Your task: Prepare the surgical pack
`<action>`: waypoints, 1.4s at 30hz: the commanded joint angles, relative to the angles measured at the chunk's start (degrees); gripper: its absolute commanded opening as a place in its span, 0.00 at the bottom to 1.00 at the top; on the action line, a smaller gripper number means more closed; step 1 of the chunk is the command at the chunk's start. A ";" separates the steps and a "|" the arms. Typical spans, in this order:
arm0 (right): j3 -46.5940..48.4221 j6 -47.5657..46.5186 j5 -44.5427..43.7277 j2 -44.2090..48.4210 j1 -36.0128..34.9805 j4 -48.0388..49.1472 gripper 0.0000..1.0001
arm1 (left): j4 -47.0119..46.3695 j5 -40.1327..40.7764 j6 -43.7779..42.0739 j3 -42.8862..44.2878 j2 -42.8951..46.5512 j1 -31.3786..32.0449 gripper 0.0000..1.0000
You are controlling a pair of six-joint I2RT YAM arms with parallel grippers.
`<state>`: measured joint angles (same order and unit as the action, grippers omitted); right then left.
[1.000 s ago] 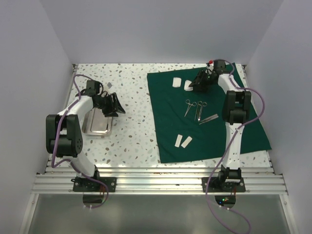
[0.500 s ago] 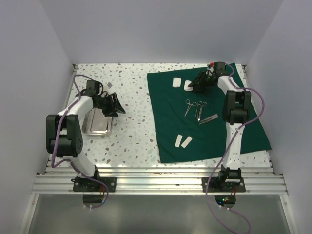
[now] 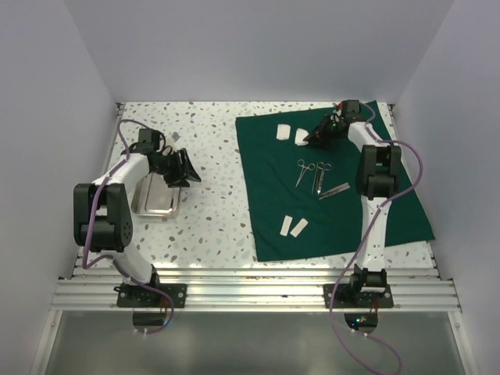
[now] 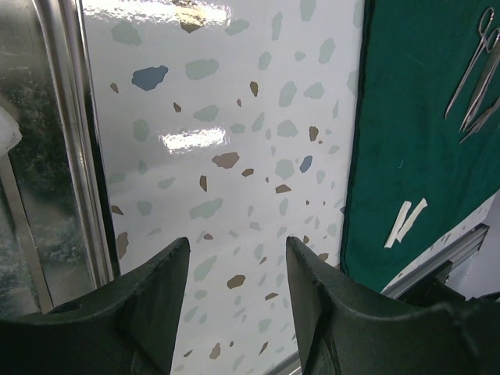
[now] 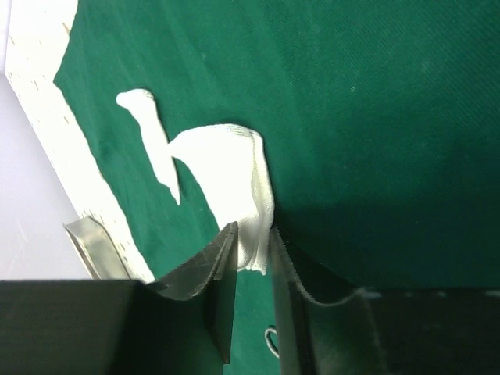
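The dark green drape [image 3: 344, 203] lies spread on the right half of the table. On it are steel scissor-like instruments [image 3: 315, 175], two white gauze strips [image 3: 293, 227] near the front and a gauze piece [image 3: 285, 131] at the back. My right gripper [image 3: 314, 138] is shut on the edge of another gauze piece [image 5: 223, 164], whose free end rests on the drape [image 5: 375, 101]. My left gripper [image 4: 237, 242] is open and empty over bare table, just right of the steel tray [image 3: 156, 201].
The tray's rim [image 4: 66, 156] runs along the left of the left wrist view, with the drape's edge [image 4: 355, 172] to the right. White walls enclose the table at back and sides. A metal rail [image 3: 250, 291] runs along the front.
My right gripper has barely moved but has closed on the gauze. The left arm has not moved.
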<state>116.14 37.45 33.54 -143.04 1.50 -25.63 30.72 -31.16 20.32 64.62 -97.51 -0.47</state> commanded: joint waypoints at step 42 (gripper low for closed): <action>0.15 20.38 0.21 -0.57 -9.14 31.07 0.00 | -0.84 -1.54 -1.51 0.07 -0.04 -0.32 0.56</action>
<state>117.19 57.28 35.09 -144.09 -7.84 1.69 30.50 -31.53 20.29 64.45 -97.51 -0.49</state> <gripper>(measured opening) 0.015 0.565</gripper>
